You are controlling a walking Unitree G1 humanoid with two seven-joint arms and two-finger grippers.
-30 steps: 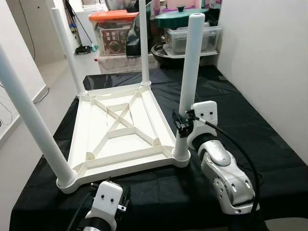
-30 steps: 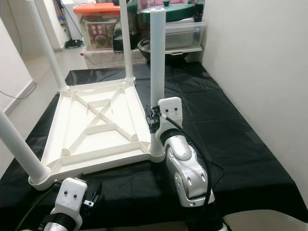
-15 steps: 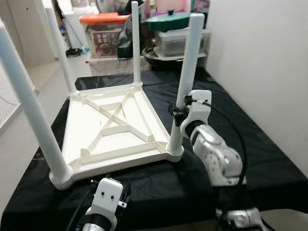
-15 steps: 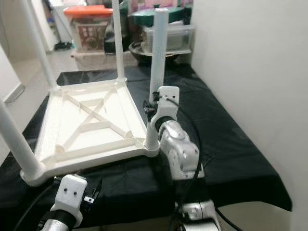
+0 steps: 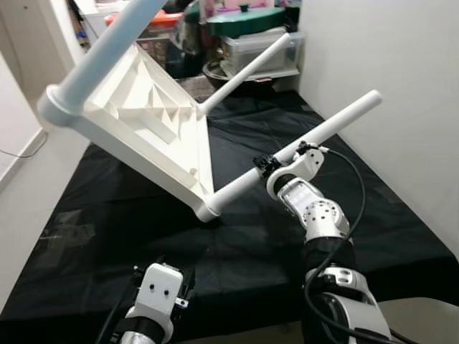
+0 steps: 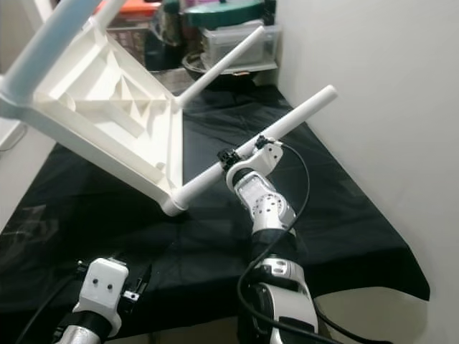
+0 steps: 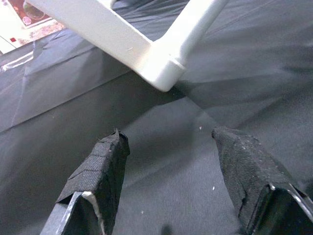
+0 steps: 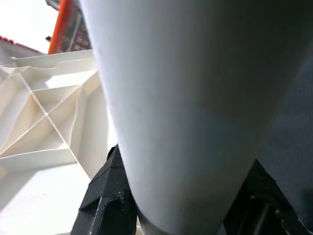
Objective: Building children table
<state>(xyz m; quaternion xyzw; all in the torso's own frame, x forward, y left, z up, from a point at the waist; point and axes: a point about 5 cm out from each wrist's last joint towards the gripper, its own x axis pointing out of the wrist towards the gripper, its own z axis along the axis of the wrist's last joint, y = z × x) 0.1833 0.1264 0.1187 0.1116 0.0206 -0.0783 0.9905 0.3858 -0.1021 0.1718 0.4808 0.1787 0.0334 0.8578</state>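
Note:
The white children's table (image 5: 143,115) is tipped up on the black cloth, standing on one side edge with its ribbed underside facing right. Its legs slant up toward the wall. My right gripper (image 5: 266,166) is shut on the nearest leg (image 5: 326,125), a short way above that edge. In the right wrist view the leg (image 8: 186,98) sits between both black fingers (image 8: 107,196), with the table's underside (image 8: 44,122) beyond. My left gripper (image 7: 168,139) is open and low at the front edge, its fingers (image 7: 105,161) spread over bare cloth just short of the resting edge (image 7: 164,73).
The black-clothed work surface (image 5: 401,215) runs up to a white wall (image 5: 409,64) on the right. Clear storage boxes (image 5: 251,50) and a green lid (image 5: 247,18) stand behind it. Pale floor (image 5: 18,208) lies off the left edge.
The table lay flat upside down with its legs upright. Now it is swung up onto one side edge, legs slanting right, my right gripper still on the same leg. The left gripper stays low.

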